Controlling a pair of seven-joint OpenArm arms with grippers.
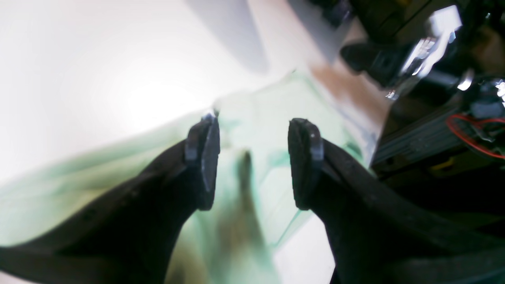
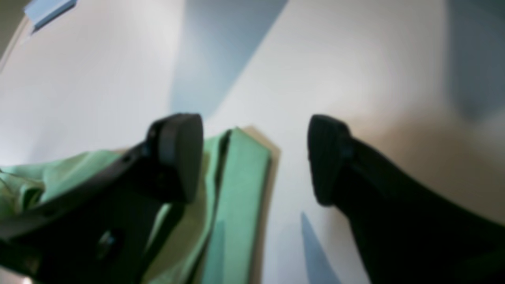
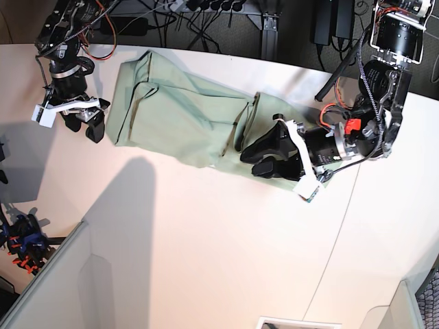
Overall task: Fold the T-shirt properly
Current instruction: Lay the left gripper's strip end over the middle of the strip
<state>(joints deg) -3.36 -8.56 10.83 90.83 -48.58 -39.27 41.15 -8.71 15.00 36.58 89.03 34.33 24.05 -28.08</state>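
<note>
1. A pale green T-shirt lies stretched across the far half of a white table, partly folded, with creases and overlapping layers along its length.

2. The left gripper, on the base view's right, is low over the shirt's right end, jaws apart, its dark fingers pointing toward the middle of the cloth.

3. In the left wrist view that gripper frames blurred green cloth between its spread pads; nothing is pinched between them. Whether the pads touch the cloth cannot be told through the blur.

4. The right gripper, on the base view's left, sits just beside the shirt's left edge, jaws apart and pointing down at the table.

5. The right wrist view shows one finger over a folded green edge and the other over bare table, with an open gap between them.

6. Cables crowd the dark area beyond the table's far edge.
</note>
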